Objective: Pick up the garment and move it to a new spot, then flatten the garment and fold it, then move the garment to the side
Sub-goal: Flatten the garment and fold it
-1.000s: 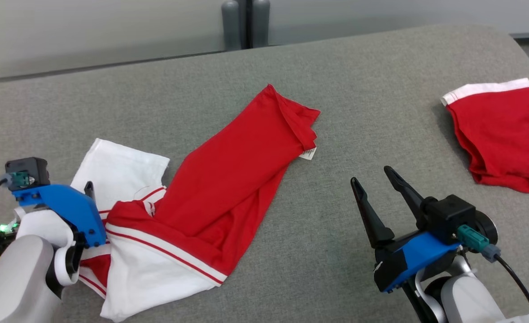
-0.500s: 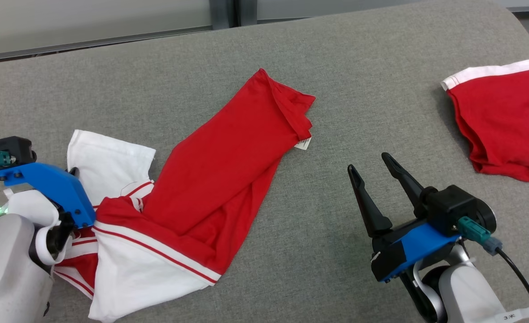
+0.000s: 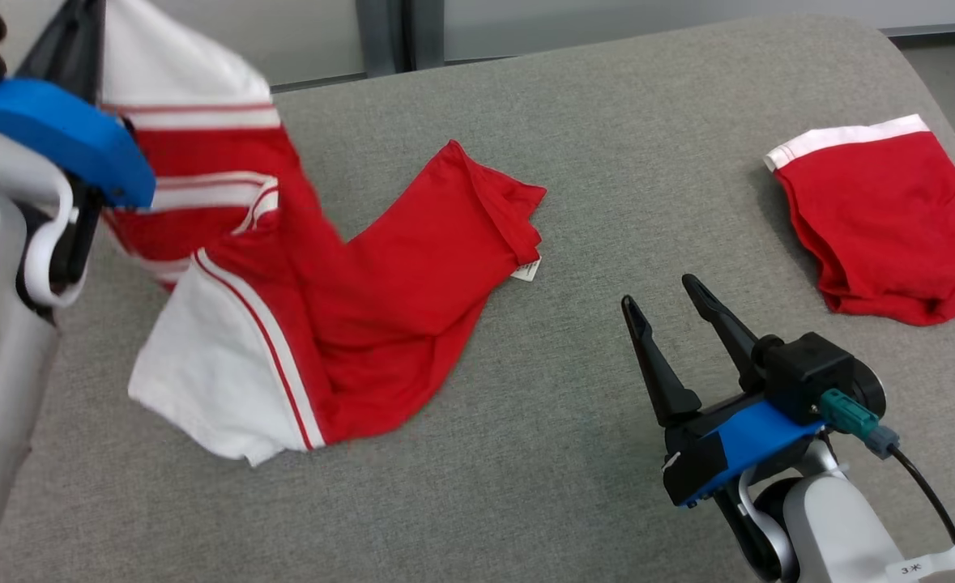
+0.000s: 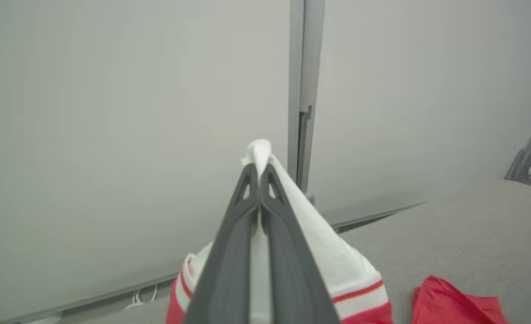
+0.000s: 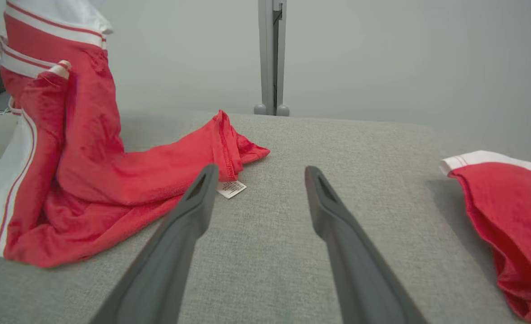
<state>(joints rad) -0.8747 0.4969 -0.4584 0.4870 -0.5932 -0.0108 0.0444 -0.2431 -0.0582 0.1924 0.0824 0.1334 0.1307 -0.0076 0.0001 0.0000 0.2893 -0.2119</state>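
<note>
While our left gripper (image 4: 259,171) clamps a white corner of the shirt (image 3: 380,275) above the left end of the cushion (image 3: 526,470), the rest drapes down and its red hem lies on the cushion's middle. Our right gripper (image 3: 658,291) hovers over the cushion's near right part, jaws spread, holding nothing. Red shorts (image 3: 890,219) lie at the cushion's right end.

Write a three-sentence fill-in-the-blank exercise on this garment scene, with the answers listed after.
1. The left gripper is shut on the ____ edge of the striped garment.
2. The right gripper stands ____, holding nothing, over the grey surface.
3. The other red piece lies on the robot's ____ side.
Missing words: white; open; right.
</note>
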